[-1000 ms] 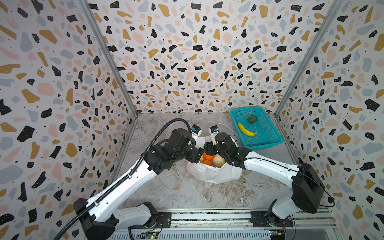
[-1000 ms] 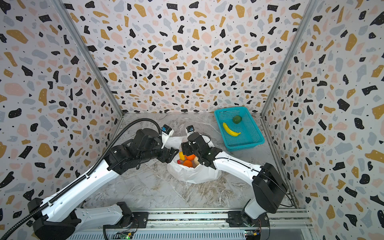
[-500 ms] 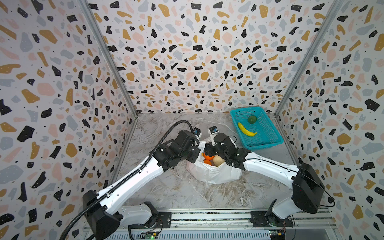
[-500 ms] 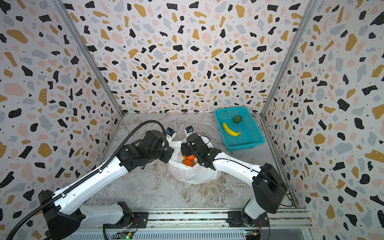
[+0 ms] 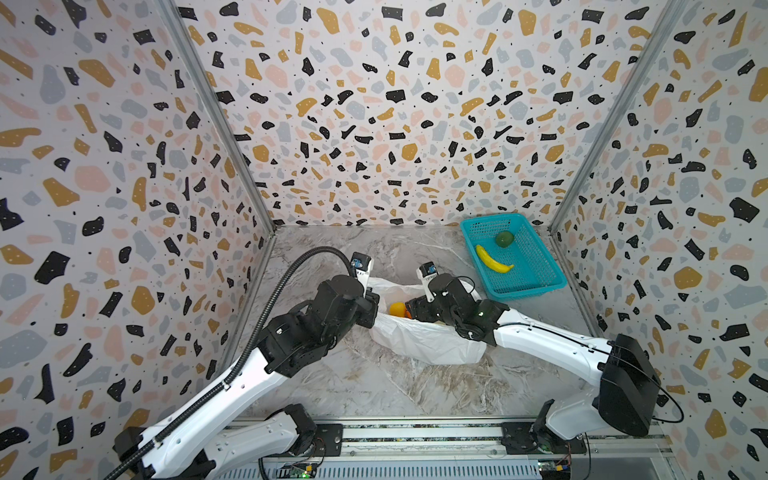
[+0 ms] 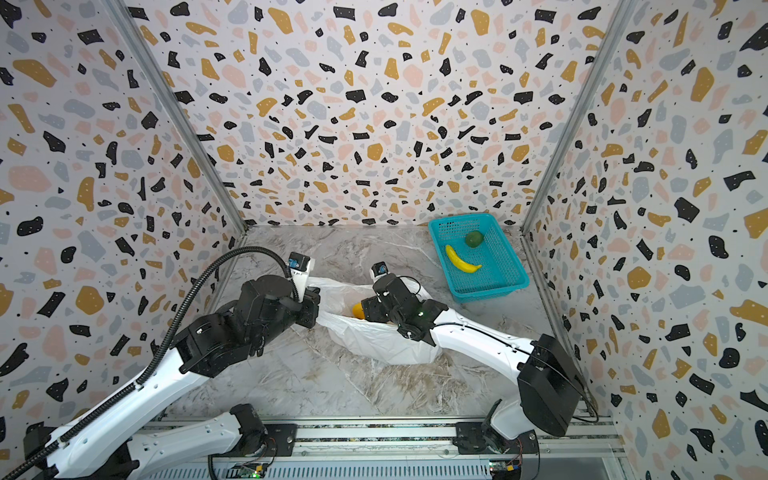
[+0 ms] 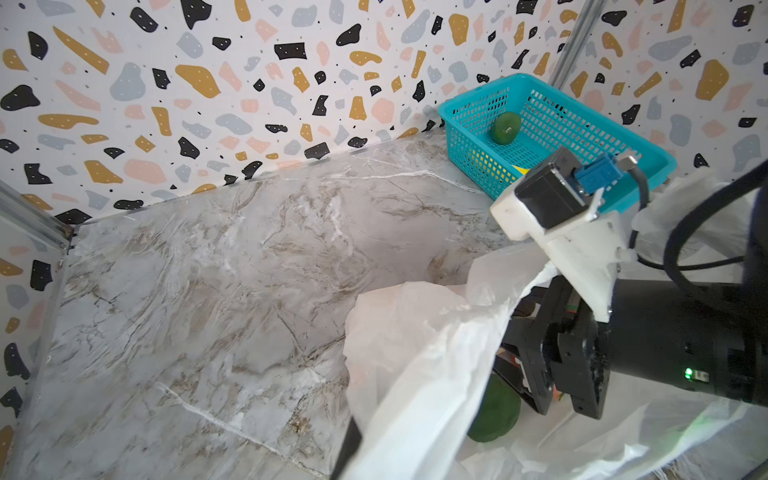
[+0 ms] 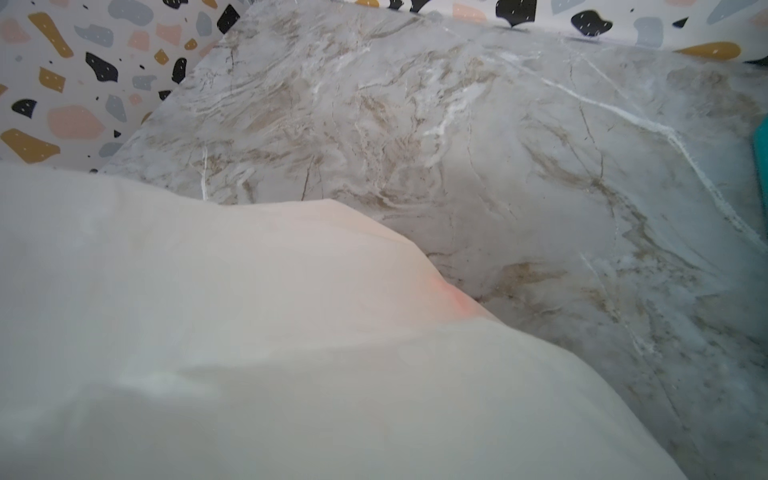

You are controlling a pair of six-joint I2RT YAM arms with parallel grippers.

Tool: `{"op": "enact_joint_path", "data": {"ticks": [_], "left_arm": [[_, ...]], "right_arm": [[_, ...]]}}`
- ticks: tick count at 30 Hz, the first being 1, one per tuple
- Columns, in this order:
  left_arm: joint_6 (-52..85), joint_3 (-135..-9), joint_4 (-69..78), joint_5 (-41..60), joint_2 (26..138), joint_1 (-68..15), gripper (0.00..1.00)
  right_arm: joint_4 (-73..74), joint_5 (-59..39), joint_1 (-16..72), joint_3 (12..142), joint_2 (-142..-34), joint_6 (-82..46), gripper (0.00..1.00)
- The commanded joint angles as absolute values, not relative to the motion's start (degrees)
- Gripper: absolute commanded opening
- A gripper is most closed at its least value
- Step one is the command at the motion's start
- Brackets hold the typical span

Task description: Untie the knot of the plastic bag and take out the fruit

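The white plastic bag (image 5: 428, 343) (image 6: 384, 347) lies mid-table with its mouth open; the knot is out of view. My left gripper (image 5: 371, 311) (image 6: 314, 311) is shut on the bag's left rim, and in the left wrist view the plastic (image 7: 415, 395) drapes over its one visible dark finger (image 7: 350, 449). My right gripper (image 5: 415, 309) (image 6: 369, 311) (image 7: 540, 374) reaches into the mouth with jaws apart, just above a dark green fruit (image 7: 494, 409). An orange fruit (image 5: 397, 308) (image 6: 357, 309) shows between the grippers. Plastic (image 8: 291, 353) covers the lower left of the right wrist view.
A teal basket (image 5: 536, 287) (image 6: 490, 293) (image 7: 469, 137) stands at the back right with a yellow banana (image 5: 492, 259) (image 6: 461, 259) and a round green ball (image 5: 504, 239) (image 6: 473, 239) (image 7: 506, 128) in it. Patterned walls enclose the marble table (image 5: 374, 374) on three sides.
My left gripper shut on the bag's left rim and drew it out to the left and up. The right gripper went further into the mouth, and the beige ball no longer shows.
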State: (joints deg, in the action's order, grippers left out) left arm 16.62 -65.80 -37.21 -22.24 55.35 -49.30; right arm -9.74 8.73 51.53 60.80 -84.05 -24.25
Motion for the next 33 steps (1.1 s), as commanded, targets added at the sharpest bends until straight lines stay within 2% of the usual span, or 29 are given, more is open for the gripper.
{"op": "enact_joint_path", "data": {"ticks": [1,14,15,16,19,21,24,27,33], "left_arm": [[18.96,-63.75,-33.81,-24.78,54.54,-51.67,0.0],[17.67,-63.74,-36.84,-19.01,56.07,-52.87,0.0],[17.67,-63.78,-36.66,-19.03,56.08,-52.87,0.02],[17.75,-63.68,-36.45,-19.07,56.02,-52.86,0.1],[17.84,-63.21,-35.61,-18.78,55.9,-52.74,0.42],[17.89,-62.79,-34.79,-17.47,56.31,-52.75,0.6],[18.26,-62.24,-33.34,-14.83,57.44,-52.74,0.76],[18.61,-61.46,-33.79,-15.56,59.18,-51.69,0.78],[18.81,-59.36,-32.62,-18.94,58.67,-47.11,0.71]], "right_arm": [[-13.17,7.51,51.86,59.21,-82.66,-25.81,0.79],[-4.49,4.99,52.29,64.74,-86.04,-24.37,0.79],[-3.67,4.69,52.46,65.07,-86.13,-24.38,0.79],[-2.52,4.38,52.55,65.08,-86.04,-24.35,0.79],[-0.43,4.18,52.56,64.99,-85.63,-24.81,0.79],[0.07,3.98,52.56,64.95,-85.54,-24.82,0.79],[0.37,3.65,52.56,64.41,-85.56,-24.73,0.79],[0.57,3.45,52.56,63.52,-84.93,-24.94,0.79],[0.44,3.52,52.51,60.74,-82.55,-25.57,0.79]]}}
